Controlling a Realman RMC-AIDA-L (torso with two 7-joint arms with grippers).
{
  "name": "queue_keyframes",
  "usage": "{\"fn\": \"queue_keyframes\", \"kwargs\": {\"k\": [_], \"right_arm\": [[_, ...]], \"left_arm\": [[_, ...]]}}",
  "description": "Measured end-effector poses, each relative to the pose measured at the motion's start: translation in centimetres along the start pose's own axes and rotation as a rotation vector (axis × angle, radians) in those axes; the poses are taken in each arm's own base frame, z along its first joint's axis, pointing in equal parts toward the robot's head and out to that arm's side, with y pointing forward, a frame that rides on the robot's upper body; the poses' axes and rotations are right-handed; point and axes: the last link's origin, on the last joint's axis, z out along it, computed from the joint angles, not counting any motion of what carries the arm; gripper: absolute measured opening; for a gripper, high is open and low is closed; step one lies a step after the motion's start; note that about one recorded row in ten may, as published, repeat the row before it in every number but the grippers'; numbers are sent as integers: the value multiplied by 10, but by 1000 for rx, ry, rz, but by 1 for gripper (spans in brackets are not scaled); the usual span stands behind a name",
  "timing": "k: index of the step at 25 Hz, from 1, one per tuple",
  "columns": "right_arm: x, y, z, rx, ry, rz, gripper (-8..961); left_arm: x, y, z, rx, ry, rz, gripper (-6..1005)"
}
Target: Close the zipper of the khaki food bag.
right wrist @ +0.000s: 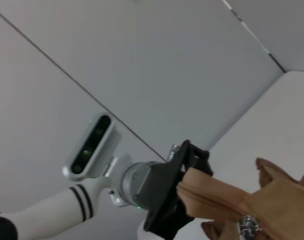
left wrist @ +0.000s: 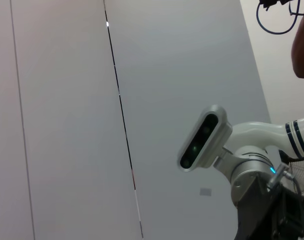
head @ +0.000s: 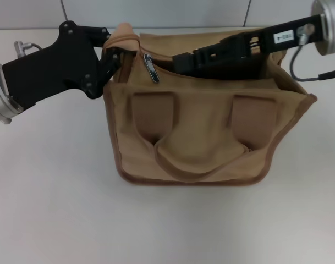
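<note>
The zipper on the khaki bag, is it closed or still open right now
Open. The zipper's slider sits near the khaki food bag's left end, and the top gapes where the right gripper reaches in.

Head view overlooks bag point(head: 206, 137); wrist views face walls.

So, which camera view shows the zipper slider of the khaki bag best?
The head view: the silver zipper slider hangs clear at the khaki bag's top edge. The right wrist view catches only a bit of it at the picture's edge. The left wrist view shows none.
</note>
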Motion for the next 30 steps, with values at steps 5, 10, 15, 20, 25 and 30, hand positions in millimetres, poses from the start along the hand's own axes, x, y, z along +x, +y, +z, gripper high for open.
{"fn": "queue_keyframes", "kwargs": {"k": [5, 10, 15, 20, 25, 30], "right_arm": [[-6, -2, 15, 34, 36, 3, 356], [-9, -3, 28, 56, 62, 7, 357], [-10, -1, 36, 52, 76, -2, 358], [-11, 0, 39, 48, 76, -6, 357], [-9, -2, 38, 53, 69, 1, 355], [-6, -4, 33, 65, 54, -1, 353]], "left_arm": [[0, -1, 3, -4, 2, 2, 2], [1, -1, 5, -11, 7, 3, 2], [2, -1, 13, -30, 22, -6, 2], [3, -1, 25, -54, 42, -11, 2], [3, -1, 31, -67, 40, -9, 3], [3, -3, 19, 0, 62, -7, 3]]}}
